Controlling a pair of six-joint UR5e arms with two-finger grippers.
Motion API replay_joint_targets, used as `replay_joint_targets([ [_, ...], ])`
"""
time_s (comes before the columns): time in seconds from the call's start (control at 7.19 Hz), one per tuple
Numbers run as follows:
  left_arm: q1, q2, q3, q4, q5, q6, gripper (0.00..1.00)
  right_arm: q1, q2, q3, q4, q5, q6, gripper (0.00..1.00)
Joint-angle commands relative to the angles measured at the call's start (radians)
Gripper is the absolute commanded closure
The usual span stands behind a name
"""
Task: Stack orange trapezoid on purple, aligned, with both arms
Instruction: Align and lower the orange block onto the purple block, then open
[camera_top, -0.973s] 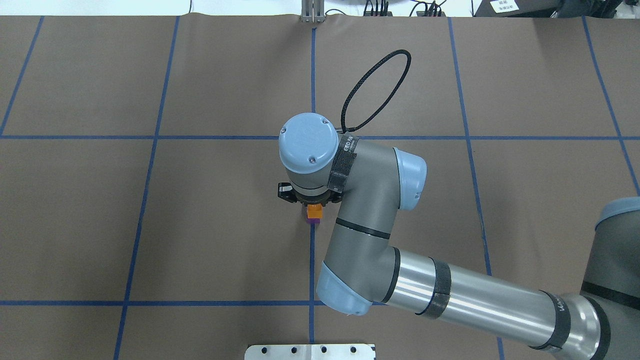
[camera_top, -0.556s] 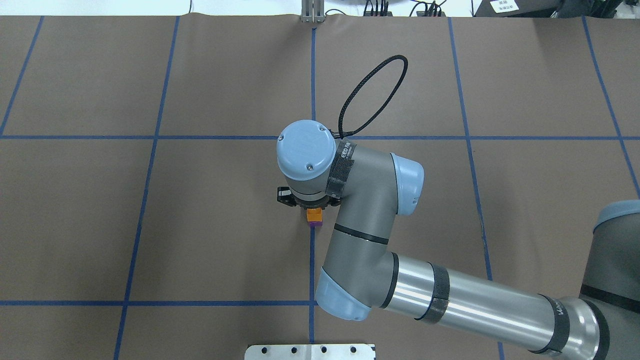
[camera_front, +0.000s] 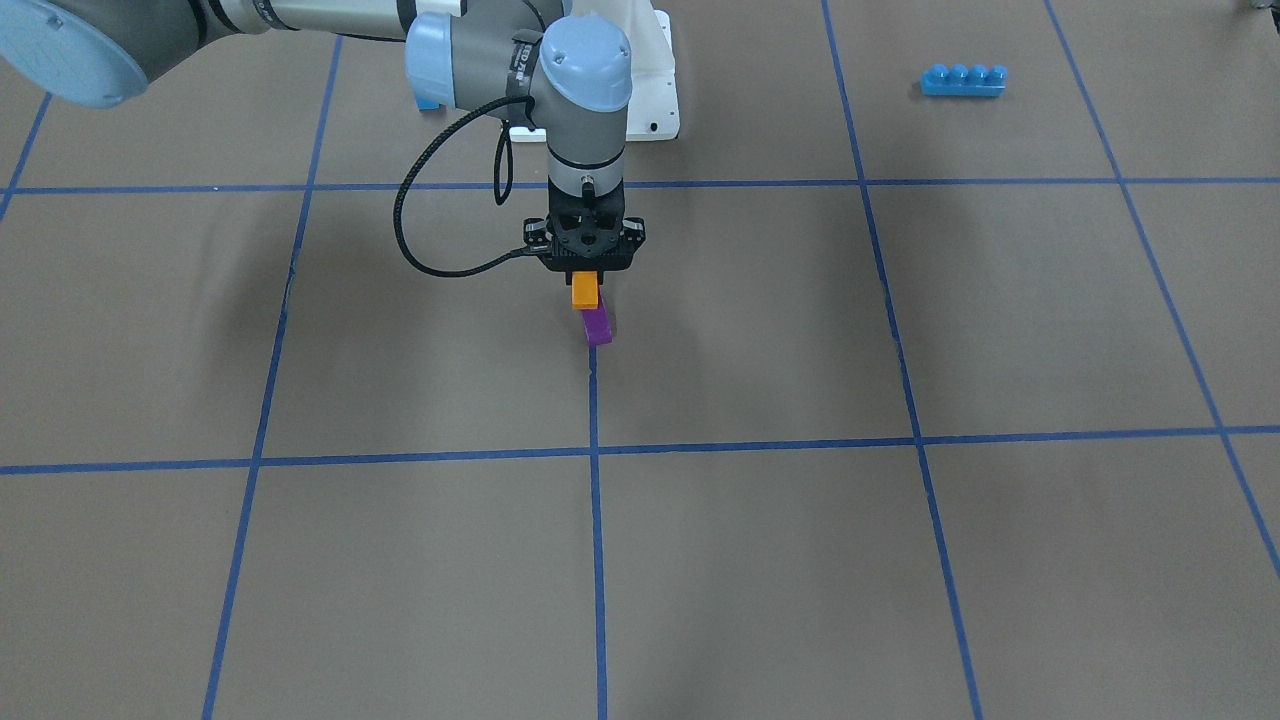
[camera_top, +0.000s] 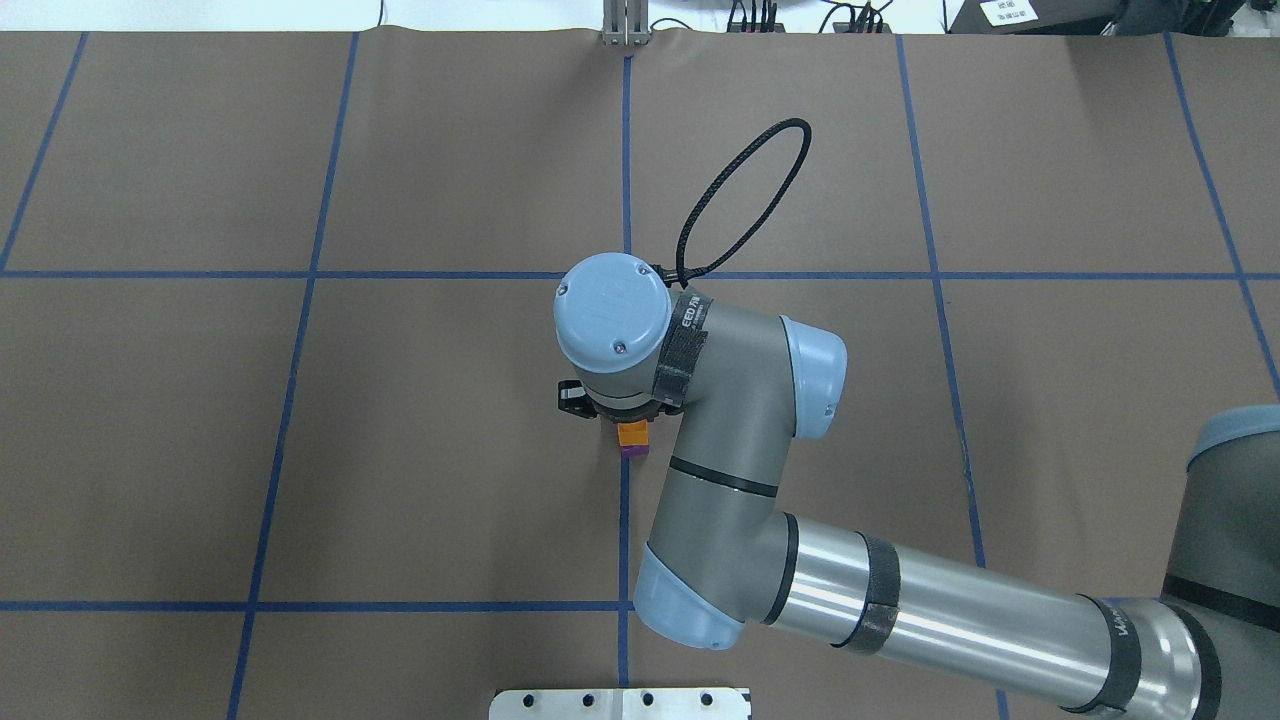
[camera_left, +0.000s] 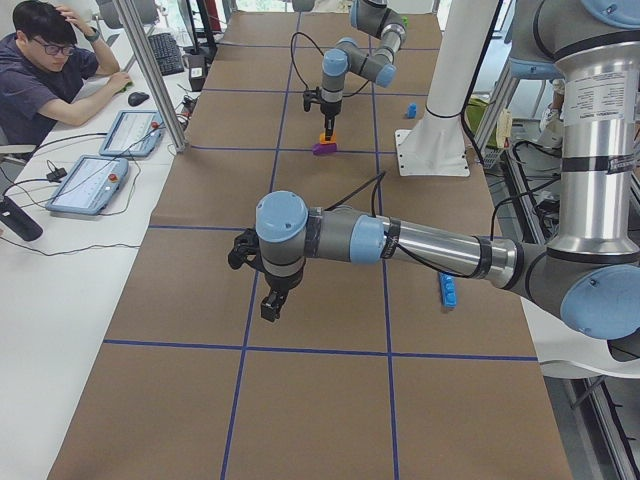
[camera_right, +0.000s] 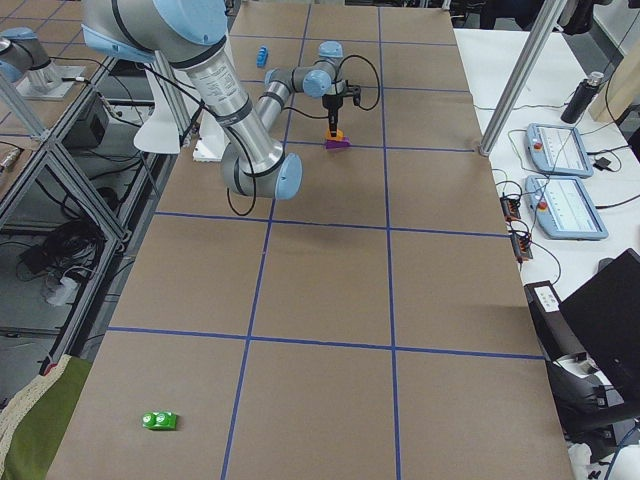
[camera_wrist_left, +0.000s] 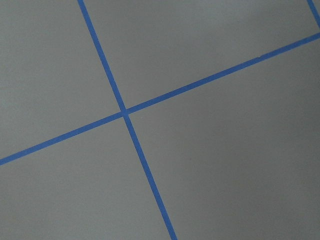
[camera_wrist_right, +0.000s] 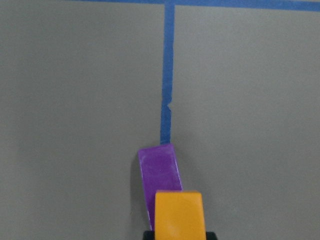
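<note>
My right gripper (camera_front: 585, 284) points straight down near the table's middle, shut on the orange trapezoid (camera_front: 584, 291). The orange brick hangs just above the purple (camera_front: 597, 326), which lies on the brown paper at the end of a blue tape line. In the right wrist view the orange trapezoid (camera_wrist_right: 179, 215) overlaps the near end of the purple (camera_wrist_right: 159, 167), which lies turned a little against it. From overhead, only a sliver of the purple (camera_top: 632, 451) shows under the orange trapezoid (camera_top: 632, 433). My left gripper (camera_left: 270, 305) hovers over bare paper far from both bricks; I cannot tell its state.
A long blue four-stud brick (camera_front: 962, 79) lies on the robot's left side, a small blue brick (camera_right: 262, 55) sits near the white base (camera_front: 655, 80), and a green toy car (camera_right: 159, 421) is far off. A person (camera_left: 40, 60) sits at a side desk with tablets.
My right wrist has shifted slightly toward the robot with the orange trapezoid, which still leaves about the same sliver of the purple showing from overhead. The purple has also moved slightly toward the robot.
</note>
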Motion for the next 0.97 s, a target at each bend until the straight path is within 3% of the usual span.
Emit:
replay_joint_targets([
  [0.0, 0.000, 0.000, 0.000, 0.000, 0.000, 0.000, 0.00, -0.004, -0.010, 0.001, 0.043, -0.004, -0.022, 1.00],
  [0.83, 0.000, 0.000, 0.001, 0.000, 0.000, 0.002, 0.00, -0.022, -0.016, 0.003, 0.051, -0.030, -0.068, 1.00],
])
